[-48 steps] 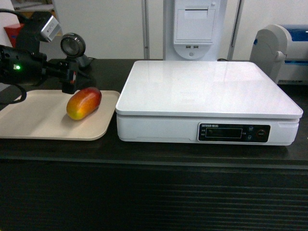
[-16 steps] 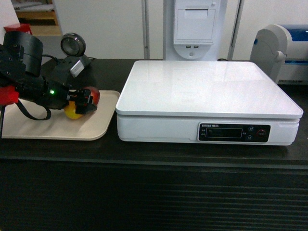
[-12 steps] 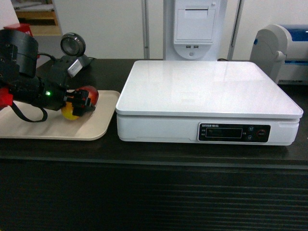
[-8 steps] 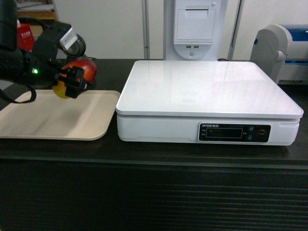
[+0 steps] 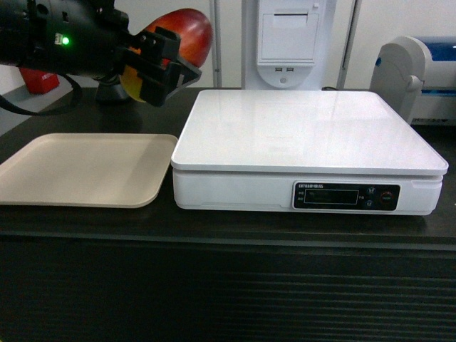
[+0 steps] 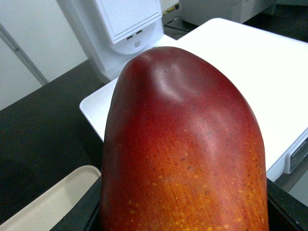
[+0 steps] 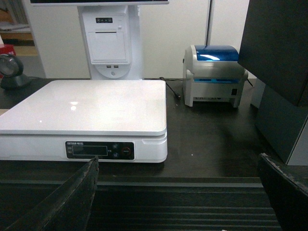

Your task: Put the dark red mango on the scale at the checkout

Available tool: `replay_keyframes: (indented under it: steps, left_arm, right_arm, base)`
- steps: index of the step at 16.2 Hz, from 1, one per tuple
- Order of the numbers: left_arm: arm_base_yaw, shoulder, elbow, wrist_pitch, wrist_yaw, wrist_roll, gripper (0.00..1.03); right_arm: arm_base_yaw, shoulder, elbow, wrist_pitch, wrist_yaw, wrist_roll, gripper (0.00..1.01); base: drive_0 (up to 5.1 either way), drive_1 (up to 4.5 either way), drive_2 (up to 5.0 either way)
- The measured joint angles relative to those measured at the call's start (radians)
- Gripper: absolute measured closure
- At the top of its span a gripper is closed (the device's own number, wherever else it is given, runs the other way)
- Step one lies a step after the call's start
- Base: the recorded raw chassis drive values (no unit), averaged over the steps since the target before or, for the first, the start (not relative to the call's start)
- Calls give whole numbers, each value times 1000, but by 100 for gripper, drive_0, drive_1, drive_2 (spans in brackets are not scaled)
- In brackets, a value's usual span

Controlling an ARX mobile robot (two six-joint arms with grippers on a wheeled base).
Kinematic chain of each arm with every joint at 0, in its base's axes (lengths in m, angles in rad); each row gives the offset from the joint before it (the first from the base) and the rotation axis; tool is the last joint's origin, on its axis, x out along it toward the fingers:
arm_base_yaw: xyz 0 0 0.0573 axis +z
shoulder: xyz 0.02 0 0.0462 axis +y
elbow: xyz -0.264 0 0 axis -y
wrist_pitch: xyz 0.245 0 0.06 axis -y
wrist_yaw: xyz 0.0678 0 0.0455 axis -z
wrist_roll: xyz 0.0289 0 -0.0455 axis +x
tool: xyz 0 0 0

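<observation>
Head view: the left gripper (image 5: 160,60) clamps the dark red mango (image 5: 182,32) in the air at about 10 o'clock from the scale (image 5: 306,135), above the gap between the beige tray (image 5: 78,171) and the scale on the checkout (image 5: 228,285).

Left wrist view: the mango fills the frame, smooth skin deep red at the far end, shading to orange with yellow flecks nearer the camera.

Right wrist view: the right gripper (image 7: 178,192) stands wide apart, holding nothing, facing the scale at 11 o'clock.
</observation>
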Motion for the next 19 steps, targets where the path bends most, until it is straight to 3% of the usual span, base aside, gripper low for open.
replay_keyframes:
  steps: [4, 7, 11, 19]
  left_arm:
    - [-72, 80, 75, -13, -1, -4, 40]
    - [-153, 199, 245, -70, 6, -4, 40]
    - [-221, 348, 428, -149, 11, -3, 40]
    - [-261, 650, 838, -367, -18, 9, 40]
  right_arm:
    - [0, 0, 0, 0, 0, 0, 3]
    - [0, 0, 0, 0, 0, 0, 3]
    - [0, 0, 0, 0, 0, 0, 3]
    - [0, 0, 0, 0, 0, 0, 3]
  base:
    - [0, 0, 0]
    - [0, 0, 0]
    - [0, 0, 0]
    - [0, 0, 0]
